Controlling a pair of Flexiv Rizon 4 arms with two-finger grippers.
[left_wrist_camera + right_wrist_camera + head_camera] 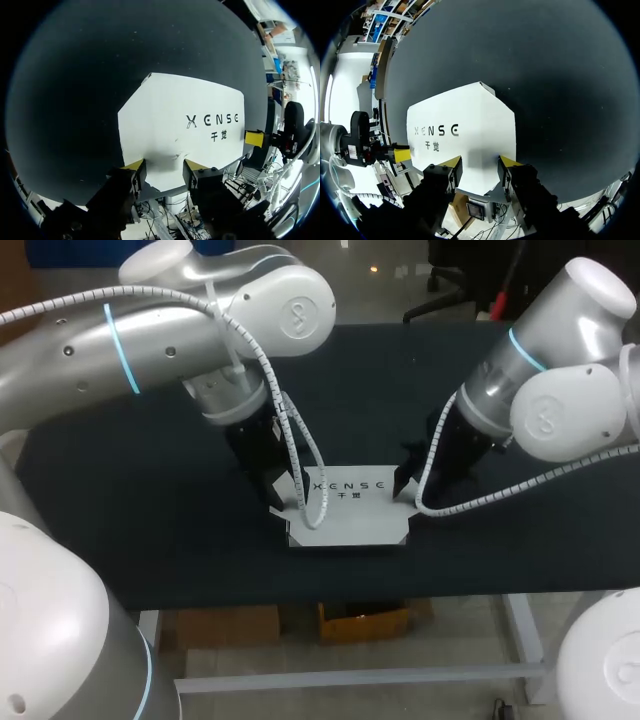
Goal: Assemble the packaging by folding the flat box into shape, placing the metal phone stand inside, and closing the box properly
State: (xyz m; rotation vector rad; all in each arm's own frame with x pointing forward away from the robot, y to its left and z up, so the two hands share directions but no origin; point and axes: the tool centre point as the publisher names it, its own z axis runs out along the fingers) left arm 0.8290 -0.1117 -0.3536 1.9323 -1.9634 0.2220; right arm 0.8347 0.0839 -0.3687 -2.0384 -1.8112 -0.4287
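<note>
Head view gives me the flat box point(350, 512) lying white face up on the dark desk point(130, 510), close to the desk's near edge and about midway between the two arms. It is folded flat, in more than one layer, with small notched flaps at its near corners. My left arm point(200, 330) comes down at the box's left edge and my right arm point(560, 350) at its right edge. From here the dark bodies of both jaws hide their tips, and a white cable point(300, 465) from the left arm hangs across the left part of the box.

The wrist views fill in what that angle hides. In the left wrist view the left jaws are part shut, holding the box's end between the two yellow fingertips point(134, 167). The box point(180, 115) spreads out ahead of them, and its nearest edge sits right at the tips, with a small crease in the card in the gap. Beyond the box's far side one yellow tip of the right jaws point(254, 138) shows at the opposite edge.

The right wrist view mirrors this. The right jaws are also part shut, holding the box's other end between the fingertips point(507, 162), and the box point(465, 125) lies ahead with its near edge at the tips. Across the box a yellow tip of the left jaws point(401, 155) shows at the far edge.
</note>
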